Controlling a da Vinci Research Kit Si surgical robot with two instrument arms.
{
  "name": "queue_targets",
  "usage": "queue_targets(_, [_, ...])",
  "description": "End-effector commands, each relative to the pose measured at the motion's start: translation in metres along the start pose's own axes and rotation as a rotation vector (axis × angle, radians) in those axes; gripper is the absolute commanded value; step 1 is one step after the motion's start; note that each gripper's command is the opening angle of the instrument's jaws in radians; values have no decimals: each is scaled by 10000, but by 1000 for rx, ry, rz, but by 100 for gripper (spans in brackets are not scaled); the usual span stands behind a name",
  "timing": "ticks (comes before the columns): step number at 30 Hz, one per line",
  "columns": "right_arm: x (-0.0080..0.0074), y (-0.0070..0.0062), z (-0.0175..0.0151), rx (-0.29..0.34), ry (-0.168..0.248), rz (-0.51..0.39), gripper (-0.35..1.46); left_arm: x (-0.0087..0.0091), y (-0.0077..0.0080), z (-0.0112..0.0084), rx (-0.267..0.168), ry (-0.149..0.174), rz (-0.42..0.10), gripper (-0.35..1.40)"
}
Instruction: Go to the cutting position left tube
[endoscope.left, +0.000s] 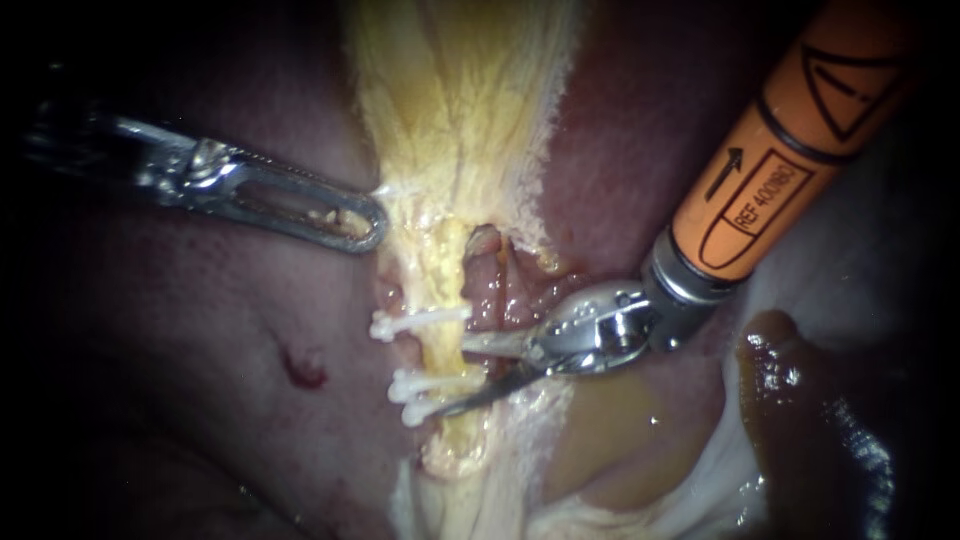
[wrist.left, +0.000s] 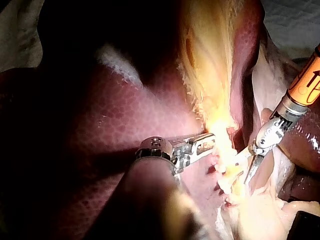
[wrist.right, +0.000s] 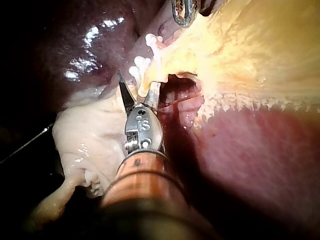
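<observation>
The left tube (endoscope.left: 447, 345) runs as a yellow strand down the middle, with one white clip (endoscope.left: 415, 322) above and two clips (endoscope.left: 428, 384) close together below. My right instrument (endoscope.left: 450, 377), on an orange shaft, has its thin blades open, one tip at the right edge of the tube and the other over the lower clips. My left instrument (endoscope.left: 372, 222) is shut on the edge of the yellow tissue (endoscope.left: 450, 120) above the clips and holds it taut (wrist.left: 210, 141).
Dark red liver (endoscope.left: 200, 330) surrounds the field, with a small bloody spot (endoscope.left: 305, 368). A pink stump (endoscope.left: 485, 275) lies right of the tube. A dark brown lobe of liver lies at lower right beside pale tissue (endoscope.left: 700, 490).
</observation>
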Motion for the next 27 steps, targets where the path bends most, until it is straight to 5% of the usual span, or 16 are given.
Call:
queue_targets(1, [1,1,2,2,5,0,142,0,0,0,0,0,0,-35])
queue_targets(8, [6,7,15,14,28,-14,142,0,-1,2,-2,-1,0,-35])
queue_targets(18, [16,18,40,67,126,-1,139,0,-1,4,-3,-2,0,-35])
queue_targets(27, [16,22,61,64,149,15,134,-1,-2,5,-3,-2,-1,-35])
